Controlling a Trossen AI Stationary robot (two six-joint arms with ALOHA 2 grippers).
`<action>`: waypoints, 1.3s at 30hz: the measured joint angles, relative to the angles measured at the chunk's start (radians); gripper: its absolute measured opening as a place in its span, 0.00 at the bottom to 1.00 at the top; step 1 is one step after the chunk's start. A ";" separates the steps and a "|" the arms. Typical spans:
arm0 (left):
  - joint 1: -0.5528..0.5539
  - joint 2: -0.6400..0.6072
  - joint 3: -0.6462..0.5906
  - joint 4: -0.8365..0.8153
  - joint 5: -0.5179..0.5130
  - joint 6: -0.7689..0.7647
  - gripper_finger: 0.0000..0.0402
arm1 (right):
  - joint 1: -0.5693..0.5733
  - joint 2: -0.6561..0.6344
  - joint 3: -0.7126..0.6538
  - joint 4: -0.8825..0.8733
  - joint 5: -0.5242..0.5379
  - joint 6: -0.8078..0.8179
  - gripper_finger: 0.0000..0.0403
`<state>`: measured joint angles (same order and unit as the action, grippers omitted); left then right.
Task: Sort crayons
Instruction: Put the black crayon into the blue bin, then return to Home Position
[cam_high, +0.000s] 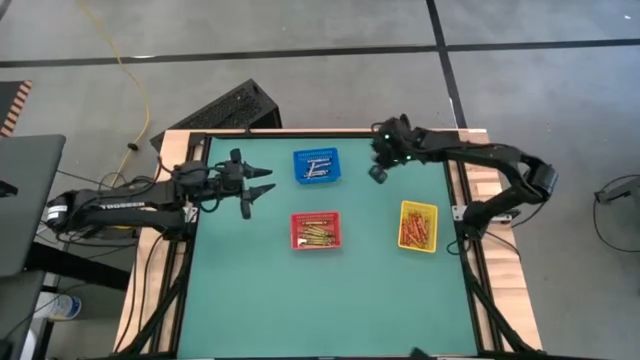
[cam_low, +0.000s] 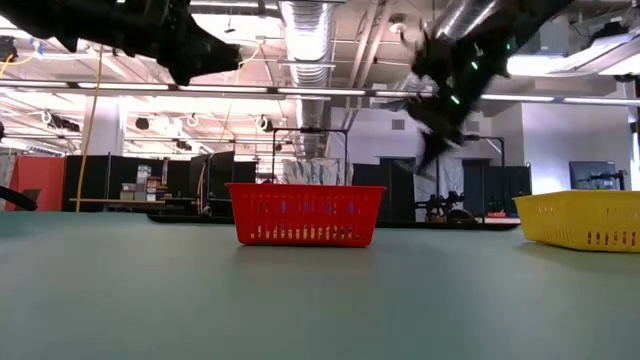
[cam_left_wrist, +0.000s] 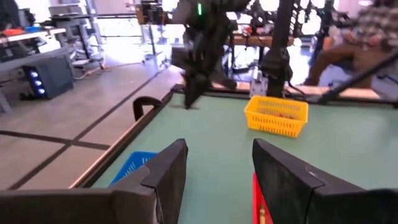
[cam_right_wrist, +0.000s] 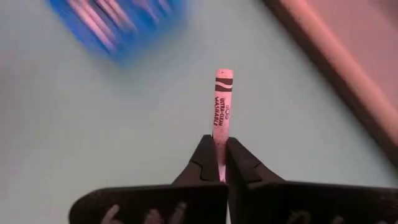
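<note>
Right claw (cam_right_wrist: 221, 163), pinched shut on one pink crayon (cam_right_wrist: 222, 102) by its lower end, held above the green desk (cam_high: 320, 300) between the blue basket (cam_high: 316, 166) and the yellow basket (cam_high: 418, 226). Farther off, the red basket (cam_high: 316, 231); left claw (cam_high: 258, 185) waits with fingers apart, empty. Risk: the narrow end-grip may let the crayon pivot or slip during transfer, dropping outside its basket.
</note>
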<state>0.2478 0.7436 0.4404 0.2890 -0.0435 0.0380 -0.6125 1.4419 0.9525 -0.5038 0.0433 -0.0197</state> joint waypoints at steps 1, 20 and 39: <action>0.000 0.008 0.000 0.000 0.012 0.010 0.43 | 0.031 -0.004 0.012 0.069 -0.002 -0.025 0.01; 0.000 -0.119 0.000 -0.128 0.064 0.093 0.43 | 0.198 0.532 0.585 0.041 0.007 -0.296 0.06; 0.000 -0.318 -0.012 -0.196 0.058 0.028 0.43 | 0.212 0.343 0.616 -0.225 -0.173 -0.194 0.28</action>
<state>0.2478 0.4255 0.4281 0.0933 0.0147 0.0661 -0.4001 1.7848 1.5686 -0.7286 -0.1297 -0.2138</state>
